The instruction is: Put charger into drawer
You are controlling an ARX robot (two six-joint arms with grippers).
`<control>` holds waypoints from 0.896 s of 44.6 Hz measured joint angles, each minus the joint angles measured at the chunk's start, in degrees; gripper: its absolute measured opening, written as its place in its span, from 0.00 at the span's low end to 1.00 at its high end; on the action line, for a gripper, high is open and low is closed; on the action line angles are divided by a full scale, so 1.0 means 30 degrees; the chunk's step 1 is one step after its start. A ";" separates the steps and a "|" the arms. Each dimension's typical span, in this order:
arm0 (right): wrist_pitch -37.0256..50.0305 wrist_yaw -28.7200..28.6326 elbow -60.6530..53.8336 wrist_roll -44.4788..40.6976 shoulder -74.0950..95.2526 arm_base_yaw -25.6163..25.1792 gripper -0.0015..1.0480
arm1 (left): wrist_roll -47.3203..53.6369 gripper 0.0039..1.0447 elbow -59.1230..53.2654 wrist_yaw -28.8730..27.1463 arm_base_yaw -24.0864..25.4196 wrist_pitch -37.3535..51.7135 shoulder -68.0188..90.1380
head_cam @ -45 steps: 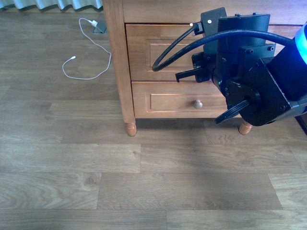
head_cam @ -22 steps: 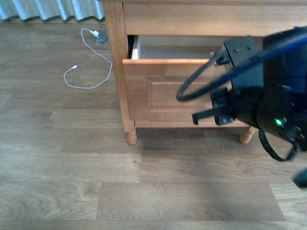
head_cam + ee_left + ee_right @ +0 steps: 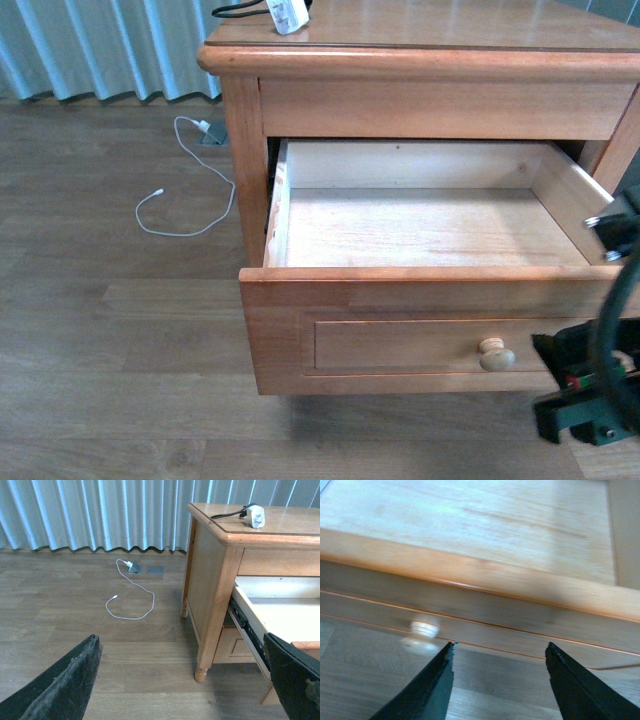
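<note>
Drawer [image 3: 400, 272] stands open, charger [image 3: 288, 14] lies on the surface [image 3: 450, 25] above it, and both sets of fingers are apart.
In the front view the charger is at 11 o'clock from the drawer, at the surface's front-left part, white cube with its black cable trailing off toward 9 o'clock. The drawer shows a pale wood floor with nothing in it, and the knob [image 3: 496, 354] is on the front panel toward 5 o'clock. Right fingers [image 3: 427, 690] are spread, gripping nothing, just in front of the drawer front, with the knob beside one tip and not touching. The right arm [image 3: 590, 400] is at 4 o'clock of the drawer. Left fingers [image 3: 65, 685] are spread wide and empty, well apart from the drawer. A white cable [image 3: 185, 190] lies on the floor [image 3: 120, 400] at 9 o'clock from the drawer.
</note>
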 joint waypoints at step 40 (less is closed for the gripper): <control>-1.2080 -1.2903 -0.2659 0.2302 -2.2068 -1.6174 0.92 | 0.0000 0.94 0.0000 0.0000 0.0000 0.0000 0.0000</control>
